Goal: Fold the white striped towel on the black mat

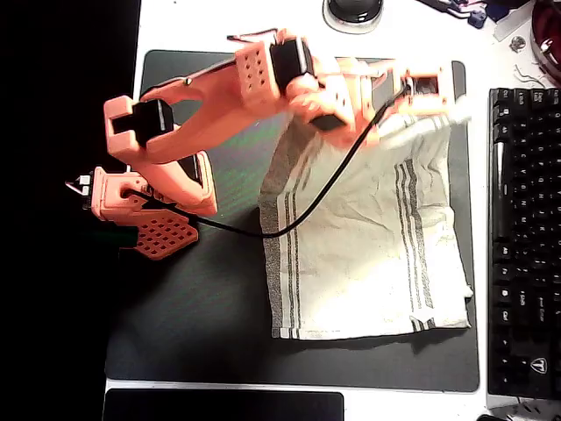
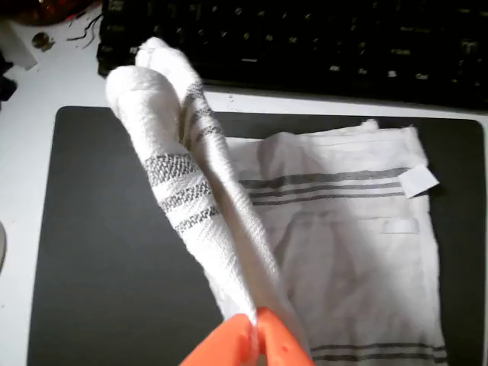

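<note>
The white striped towel (image 1: 368, 246) lies on the right half of the black mat (image 1: 202, 307), its far right corner bunched and lifted. My orange gripper (image 1: 436, 98) reaches over that corner in the overhead view. In the wrist view the gripper (image 2: 255, 341) is shut on the towel (image 2: 343, 252). A raised fold of cloth runs up from the fingertips toward the far left of the picture. The rest of the towel lies flat on the mat (image 2: 114, 252), and its small white tag (image 2: 419, 181) shows at the right.
A black keyboard (image 1: 526, 237) lies along the mat's right edge. A smaller dark pad (image 1: 223, 405) sits below the mat. A round black object (image 1: 352, 10) lies above it. The arm's base (image 1: 149, 202) and a black cable (image 1: 324, 189) cross the mat's left part.
</note>
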